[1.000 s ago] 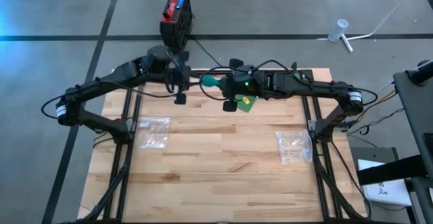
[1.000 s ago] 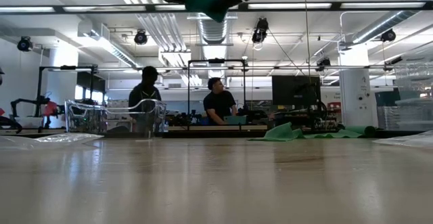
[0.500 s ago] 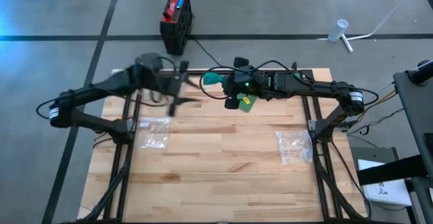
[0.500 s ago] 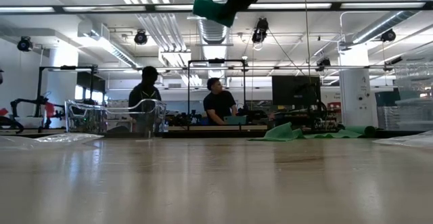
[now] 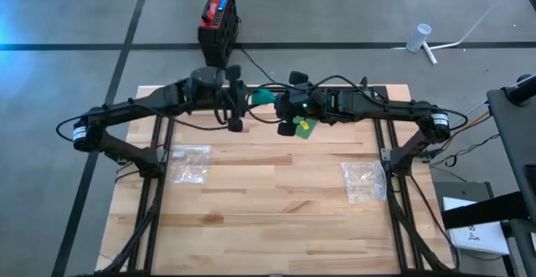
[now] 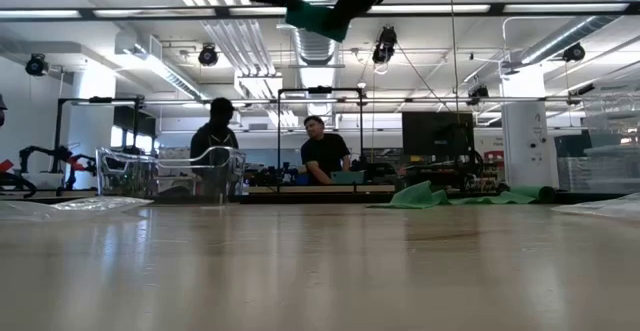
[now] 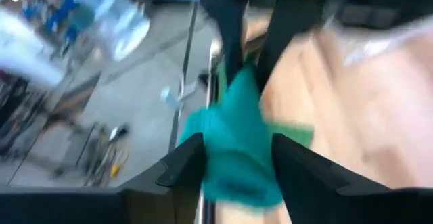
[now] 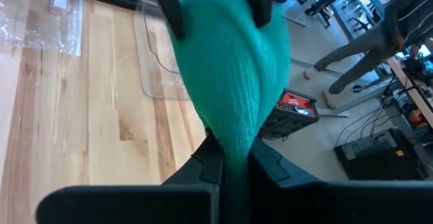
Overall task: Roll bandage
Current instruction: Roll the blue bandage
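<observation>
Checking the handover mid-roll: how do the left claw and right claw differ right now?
The right claw is shut on the green bandage; the left claw stands open around the bandage's other end. The right claw reaches in from the table's right, the left claw from its left. Both are raised above the table's far edge.

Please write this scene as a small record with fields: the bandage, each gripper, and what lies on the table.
bandage: green bandage, held in the air over the table's far edge
right gripper: right gripper shut on the bandage
left gripper: left gripper at the bandage's other end, fingers on either side of it
table: wooden table with two clear plastic bags
</observation>
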{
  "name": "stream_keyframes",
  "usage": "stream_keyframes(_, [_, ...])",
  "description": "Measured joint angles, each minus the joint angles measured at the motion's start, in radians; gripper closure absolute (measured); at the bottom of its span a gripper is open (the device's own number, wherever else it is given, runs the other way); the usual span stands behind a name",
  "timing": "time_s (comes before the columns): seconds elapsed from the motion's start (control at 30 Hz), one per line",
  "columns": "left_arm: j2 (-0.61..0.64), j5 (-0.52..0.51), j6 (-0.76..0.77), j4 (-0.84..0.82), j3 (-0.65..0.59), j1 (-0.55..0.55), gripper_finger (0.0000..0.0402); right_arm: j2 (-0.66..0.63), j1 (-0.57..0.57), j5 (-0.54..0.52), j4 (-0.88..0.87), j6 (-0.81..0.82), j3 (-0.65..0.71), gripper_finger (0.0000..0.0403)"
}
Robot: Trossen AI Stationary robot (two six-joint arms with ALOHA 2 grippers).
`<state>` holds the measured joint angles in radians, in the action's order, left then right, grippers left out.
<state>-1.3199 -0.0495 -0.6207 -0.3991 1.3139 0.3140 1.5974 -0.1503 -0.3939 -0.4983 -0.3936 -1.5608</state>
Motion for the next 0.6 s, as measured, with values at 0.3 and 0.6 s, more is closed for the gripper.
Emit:
stream_keyframes(0.3, [0.06, -0.102, -0.01, -0.049, 0.002, 0.032, 0.0204, -0.001, 0.007, 0.005, -0.022, -0.01, -0.002, 0.0381])
stream_keyframes(0.6, [0.102, 0.391, 0.072, 0.071, -0.024, -0.019, 0.0195, -0.001, 0.0, 0.004, -0.015, -0.026, -0.002, 0.038])
